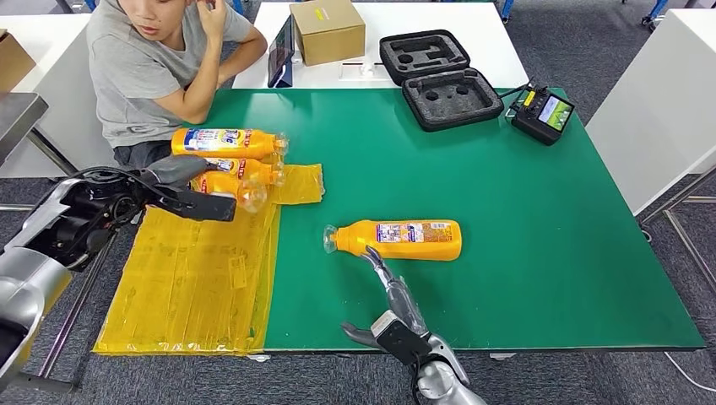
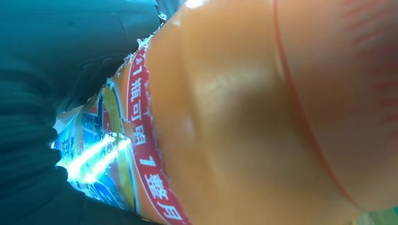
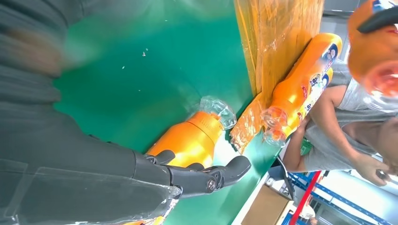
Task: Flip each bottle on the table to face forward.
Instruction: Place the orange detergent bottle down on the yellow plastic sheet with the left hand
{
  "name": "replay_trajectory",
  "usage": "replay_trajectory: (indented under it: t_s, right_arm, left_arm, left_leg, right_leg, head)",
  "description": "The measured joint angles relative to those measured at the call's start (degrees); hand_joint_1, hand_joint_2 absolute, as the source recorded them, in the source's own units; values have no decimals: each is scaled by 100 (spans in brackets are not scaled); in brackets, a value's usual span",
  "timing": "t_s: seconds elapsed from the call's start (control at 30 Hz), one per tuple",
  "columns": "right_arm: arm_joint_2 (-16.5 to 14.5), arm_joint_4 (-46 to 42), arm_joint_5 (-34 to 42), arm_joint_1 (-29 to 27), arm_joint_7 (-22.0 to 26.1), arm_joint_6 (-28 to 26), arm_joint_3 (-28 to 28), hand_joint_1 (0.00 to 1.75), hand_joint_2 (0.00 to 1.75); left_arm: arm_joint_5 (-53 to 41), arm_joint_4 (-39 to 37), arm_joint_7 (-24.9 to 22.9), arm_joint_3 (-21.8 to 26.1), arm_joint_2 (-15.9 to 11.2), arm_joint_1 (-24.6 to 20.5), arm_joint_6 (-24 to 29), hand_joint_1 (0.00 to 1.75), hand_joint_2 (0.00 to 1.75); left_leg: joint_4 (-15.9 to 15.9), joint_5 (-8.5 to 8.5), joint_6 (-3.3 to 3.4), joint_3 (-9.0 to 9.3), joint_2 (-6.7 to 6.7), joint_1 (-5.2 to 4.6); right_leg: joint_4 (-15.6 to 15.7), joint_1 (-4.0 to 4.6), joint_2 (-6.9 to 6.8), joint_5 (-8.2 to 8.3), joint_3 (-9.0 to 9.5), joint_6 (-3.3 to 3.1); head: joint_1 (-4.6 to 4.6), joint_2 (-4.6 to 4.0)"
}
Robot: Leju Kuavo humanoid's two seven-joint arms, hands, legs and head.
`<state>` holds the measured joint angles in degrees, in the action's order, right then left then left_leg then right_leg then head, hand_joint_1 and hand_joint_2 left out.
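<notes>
Alone on the green table [image 1: 507, 211] lies an orange bottle [image 1: 397, 239], on its side with its clear cap to the left. My right hand [image 1: 393, 295] reaches up from the near edge, its extended fingers touching the bottle's near side; in the right wrist view the fingers [image 3: 206, 176] lie against the bottle [image 3: 192, 140] without closing round it. At the left, two bottles [image 1: 228, 142] [image 1: 245, 169] lie side by side. My left hand [image 1: 186, 192] grips a third bottle [image 1: 230, 191] just in front of them. That bottle [image 2: 258, 117] looms close in the left wrist view, red label band showing.
A yellow plastic sheet [image 1: 194, 278] covers the table's left part. A person [image 1: 160, 59] in a grey shirt sits at the far left corner. At the back stand a cardboard box [image 1: 328, 29], an open black foam case [image 1: 439, 76] and a controller with a screen [image 1: 545, 114].
</notes>
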<state>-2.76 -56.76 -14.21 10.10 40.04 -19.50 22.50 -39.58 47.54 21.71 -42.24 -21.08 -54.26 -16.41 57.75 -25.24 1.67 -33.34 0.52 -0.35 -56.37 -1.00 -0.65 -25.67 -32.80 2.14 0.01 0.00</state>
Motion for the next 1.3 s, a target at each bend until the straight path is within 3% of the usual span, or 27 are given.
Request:
replay_trajectory:
  t_s: [0.47,0.73,1.3]
  right_arm:
    - [98,-1,128,-15,0,-81,146,0,175]
    - [151,-3,157,-52,0,-99,150,0,175]
    - [188,-9,204,-98,0,-142,175,0,175]
  left_arm:
    - [852,-63,-59,-782,82,-344,-891,175,175]
    - [922,-121,-111,-1019,145,-352,-845,175,175]
    - [921,-710,-150,-1385,357,3,-101,175,175]
  left_leg:
    - [1,1,1,-1,0,0]
    - [1,0,0,-1,0,-1]
    - [1,0,0,-2,0,-1]
  right_leg:
    - [1,-1,-1,0,0,0]
    - [0,0,0,0,-1,0]
    - [1,-1,0,0,-1,0]
  head:
    - [1,0]
    - [-1,0]
    - [0,0]
